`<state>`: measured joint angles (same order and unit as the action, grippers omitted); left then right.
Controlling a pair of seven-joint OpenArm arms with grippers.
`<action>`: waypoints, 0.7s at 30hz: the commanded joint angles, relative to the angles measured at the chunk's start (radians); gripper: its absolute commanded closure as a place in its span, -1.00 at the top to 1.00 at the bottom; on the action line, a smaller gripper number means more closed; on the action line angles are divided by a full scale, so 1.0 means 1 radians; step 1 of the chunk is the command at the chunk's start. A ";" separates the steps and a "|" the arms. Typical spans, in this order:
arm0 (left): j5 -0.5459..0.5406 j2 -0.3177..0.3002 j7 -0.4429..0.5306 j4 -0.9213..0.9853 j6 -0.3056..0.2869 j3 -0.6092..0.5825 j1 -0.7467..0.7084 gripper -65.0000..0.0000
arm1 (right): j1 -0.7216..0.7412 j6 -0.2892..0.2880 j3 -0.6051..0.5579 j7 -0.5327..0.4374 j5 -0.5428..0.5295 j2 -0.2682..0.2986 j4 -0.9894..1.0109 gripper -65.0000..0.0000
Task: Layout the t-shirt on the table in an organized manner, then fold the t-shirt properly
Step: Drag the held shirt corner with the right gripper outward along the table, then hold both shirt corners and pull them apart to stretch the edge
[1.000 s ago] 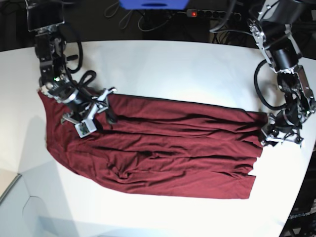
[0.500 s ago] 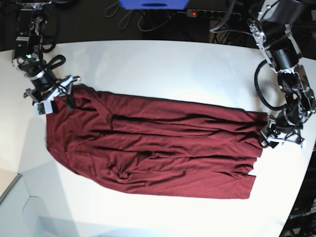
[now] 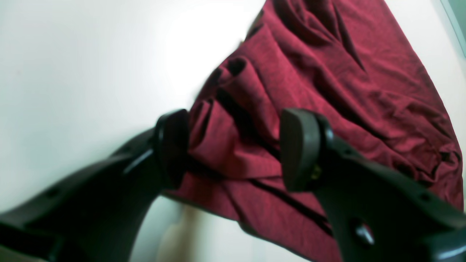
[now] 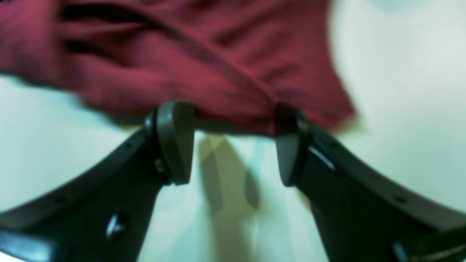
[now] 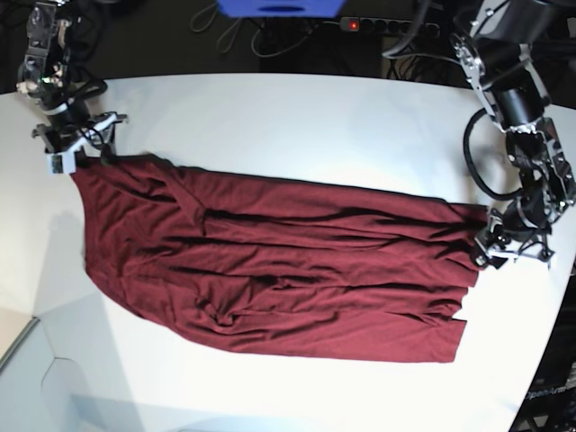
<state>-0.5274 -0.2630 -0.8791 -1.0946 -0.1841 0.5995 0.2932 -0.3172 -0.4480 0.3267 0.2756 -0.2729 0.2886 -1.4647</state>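
Note:
The dark maroon t-shirt (image 5: 288, 279) lies spread lengthwise across the white table (image 5: 297, 126), creased along its middle. My right gripper (image 5: 83, 151) sits at the shirt's far left corner. In the right wrist view it (image 4: 233, 145) is open, and the blurred shirt edge (image 4: 182, 62) runs just past its fingertips (image 4: 174, 142). My left gripper (image 5: 493, 245) is at the shirt's right edge. In the left wrist view it (image 3: 235, 149) is open and straddles a bunched fold of the shirt (image 3: 327, 72) without pinching it.
A power strip (image 5: 387, 25), cables and a blue object (image 5: 279, 7) lie beyond the table's far edge. The table's curved edge runs close to my left arm at the right. A lower grey surface (image 5: 27, 378) adjoins the front left corner.
My right gripper moved from on the shirt to its far left corner. Both grippers' jaws widened. The left arm barely moved.

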 commanded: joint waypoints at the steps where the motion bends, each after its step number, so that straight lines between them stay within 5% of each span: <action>1: -0.013 -0.017 0.011 -0.014 -0.005 0.001 0.021 0.17 | 0.002 -0.004 0.002 -0.048 -0.016 0.013 -0.009 0.08; 7: -0.015 -0.017 0.008 -0.025 -0.007 0.003 0.021 0.20 | 0.005 -0.004 0.024 -0.069 -0.016 0.024 0.015 0.08; 15: -0.130 -0.022 0.004 -0.025 -0.007 -0.002 -0.018 0.96 | 0.003 -0.004 0.024 -0.069 -0.016 0.025 0.015 0.08; 21: -0.172 -0.017 0.011 -0.012 -0.007 -0.002 -0.061 1.00 | 0.002 -0.004 0.024 -0.069 -0.018 0.022 0.015 0.08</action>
<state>-0.6823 -0.2657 -0.8738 -1.0935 -0.1867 0.5964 0.2119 -0.3168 -0.4484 0.3439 0.2344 -0.2771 0.2970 -1.4349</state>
